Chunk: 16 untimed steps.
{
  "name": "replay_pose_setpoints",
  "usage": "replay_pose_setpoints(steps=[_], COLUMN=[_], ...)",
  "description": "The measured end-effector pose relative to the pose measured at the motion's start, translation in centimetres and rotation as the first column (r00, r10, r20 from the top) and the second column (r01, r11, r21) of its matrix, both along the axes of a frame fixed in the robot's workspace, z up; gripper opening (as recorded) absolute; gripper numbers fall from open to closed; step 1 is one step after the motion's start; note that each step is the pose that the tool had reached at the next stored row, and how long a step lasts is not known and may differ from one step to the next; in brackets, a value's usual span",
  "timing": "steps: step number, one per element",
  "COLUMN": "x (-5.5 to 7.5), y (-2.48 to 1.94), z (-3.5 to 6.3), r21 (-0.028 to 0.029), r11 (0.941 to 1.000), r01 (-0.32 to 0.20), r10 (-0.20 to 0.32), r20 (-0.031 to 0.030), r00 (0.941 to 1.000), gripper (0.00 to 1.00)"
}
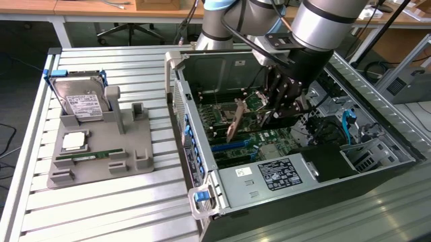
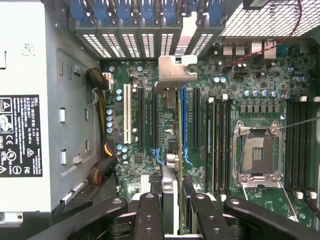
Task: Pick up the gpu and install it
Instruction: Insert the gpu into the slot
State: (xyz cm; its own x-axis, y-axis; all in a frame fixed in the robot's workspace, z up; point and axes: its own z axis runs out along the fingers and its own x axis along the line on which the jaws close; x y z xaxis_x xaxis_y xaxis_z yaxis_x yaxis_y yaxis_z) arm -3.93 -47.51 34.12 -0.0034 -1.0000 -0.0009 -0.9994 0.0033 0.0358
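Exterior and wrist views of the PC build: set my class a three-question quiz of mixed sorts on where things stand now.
1. True or false: the gpu lies on the grey holder.
2. What does the pincer hold? A) the hard drive B) the gpu C) nothing
3. Fill in: the gpu hangs inside the open computer ____, above the motherboard.

Key: 1 false; 2 B; 3 case.

Gpu (image 1: 237,122): thin tan-brown card, silver bracket, edge-down, tilted, above motherboard inside open case.
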Motion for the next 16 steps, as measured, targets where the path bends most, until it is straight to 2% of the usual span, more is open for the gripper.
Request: replay_pose_setpoints(steps=[7,14,16], x=[-0.20,-0.23,-0.23], y=[0.06,0.40,0.64], z=[-0.04,-0.18,-0.22], r21=[0.0000,-0.0002,-0.0001], r11=[1.0000,0.9991,0.9989], r01=[0.000,0.041,0.048], r10=[0.000,-0.041,-0.048], r20=[0.0000,-0.0001,0.0000], r00=[1.0000,0.9991,0.9989], gripper=[0.27,0.27,0.27])
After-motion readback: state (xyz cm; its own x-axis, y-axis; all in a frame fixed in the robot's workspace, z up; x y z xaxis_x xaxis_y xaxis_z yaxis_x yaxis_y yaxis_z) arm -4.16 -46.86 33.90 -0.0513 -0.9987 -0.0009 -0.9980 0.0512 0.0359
